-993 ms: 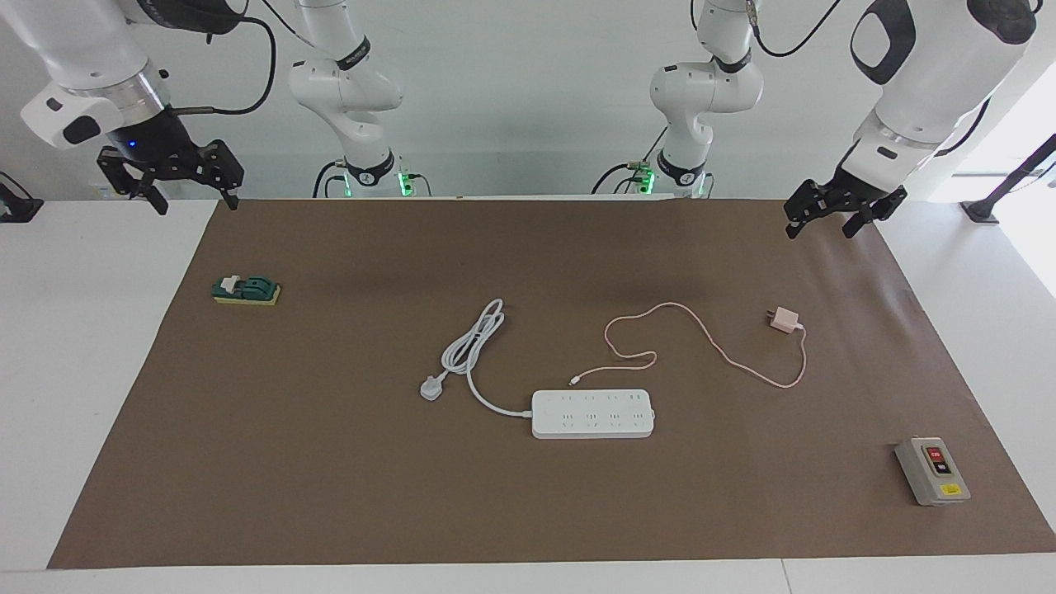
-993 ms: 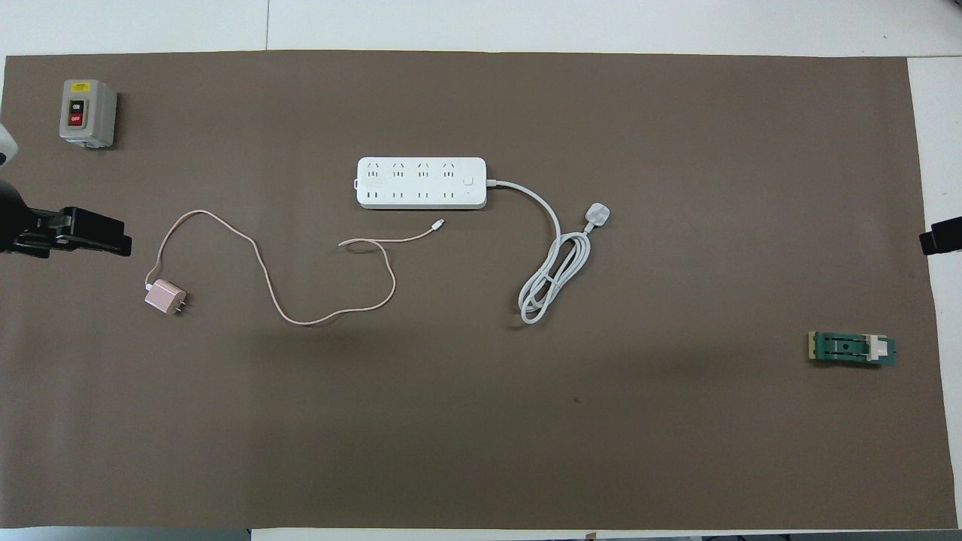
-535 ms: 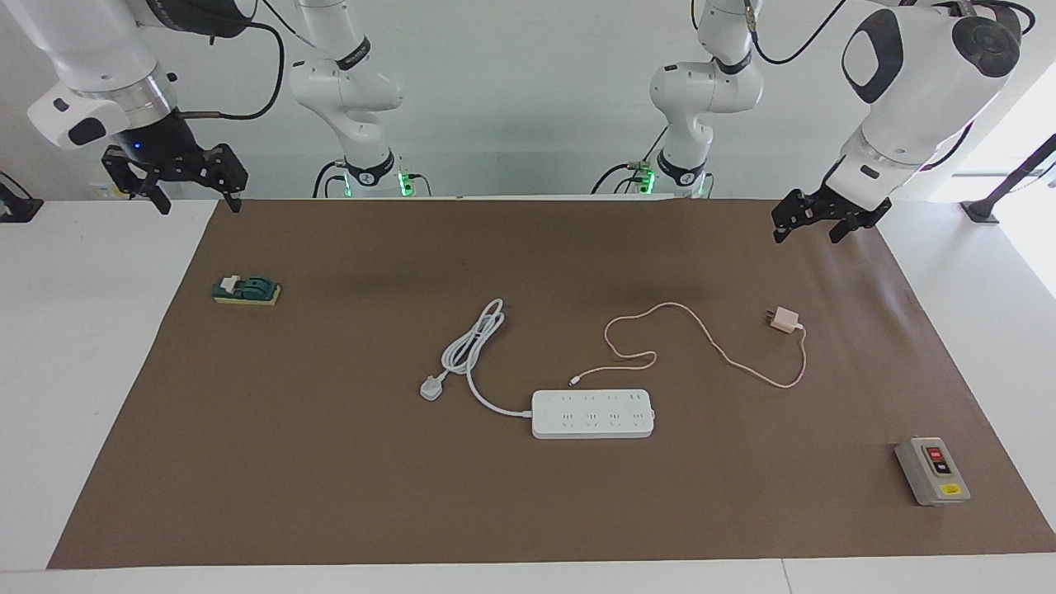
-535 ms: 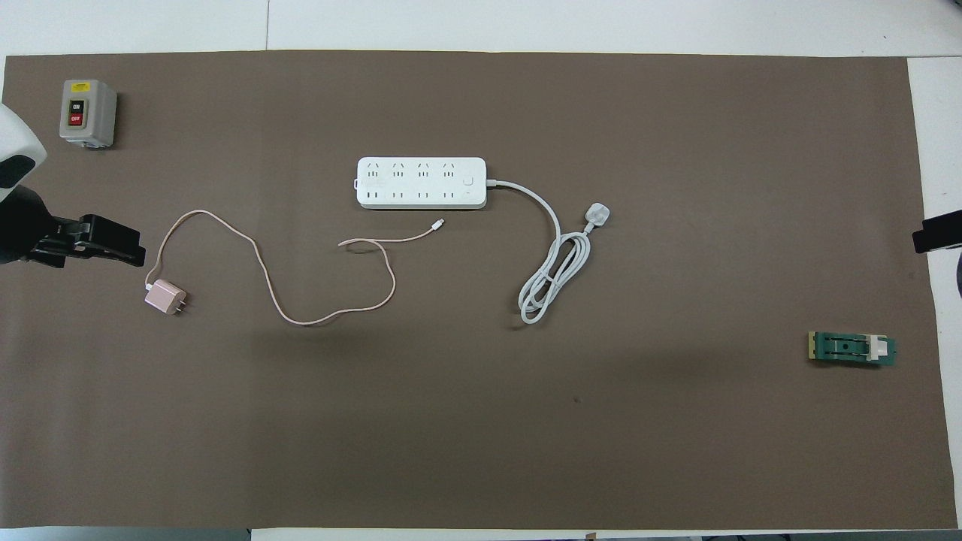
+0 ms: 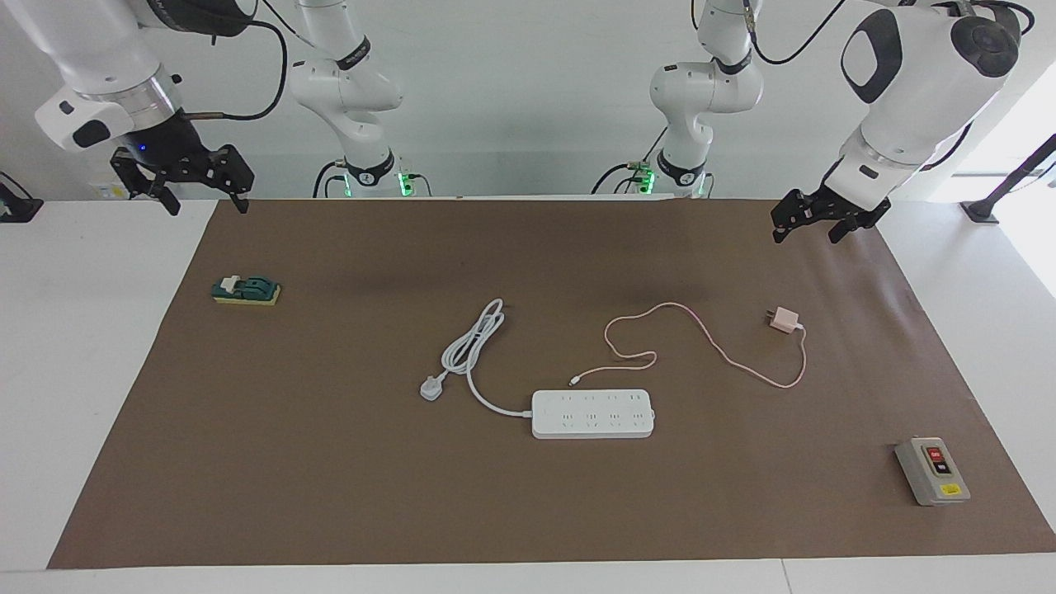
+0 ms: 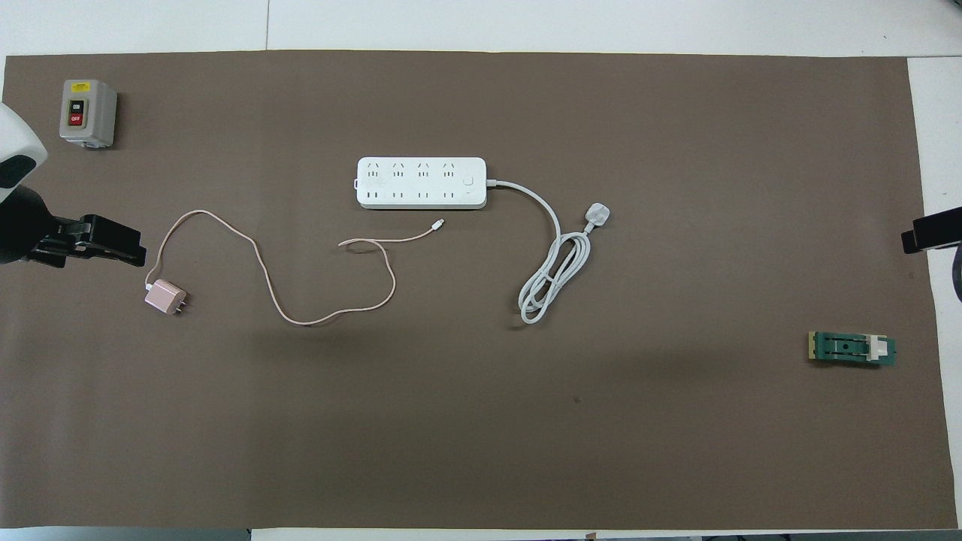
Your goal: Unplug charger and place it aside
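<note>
The pale-pink charger (image 5: pixel 784 320) lies on the brown mat (image 5: pixel 330 495), unplugged, apart from the white power strip (image 5: pixel 592 413) and toward the left arm's end. It also shows in the overhead view (image 6: pixel 164 296). Its thin pink cable (image 5: pixel 701 334) loops back across the mat, and its free end lies just beside the strip (image 6: pixel 421 182). My left gripper (image 5: pixel 804 231) hangs open and empty in the air over the mat's edge, above and beside the charger (image 6: pixel 113 248). My right gripper (image 5: pixel 202 198) is open and empty, raised over the mat's corner at the right arm's end.
The strip's thick white cord ends in a white plug (image 5: pixel 433 386) lying on the mat. A grey switch box (image 5: pixel 932 471) stands at the mat's corner at the left arm's end, farther from the robots. A green knife switch (image 5: pixel 246 289) lies near the right arm's end.
My left gripper has shifted a little inward over the mat toward the charger. My right gripper has shifted slightly inward too. The charger and the strip have not moved.
</note>
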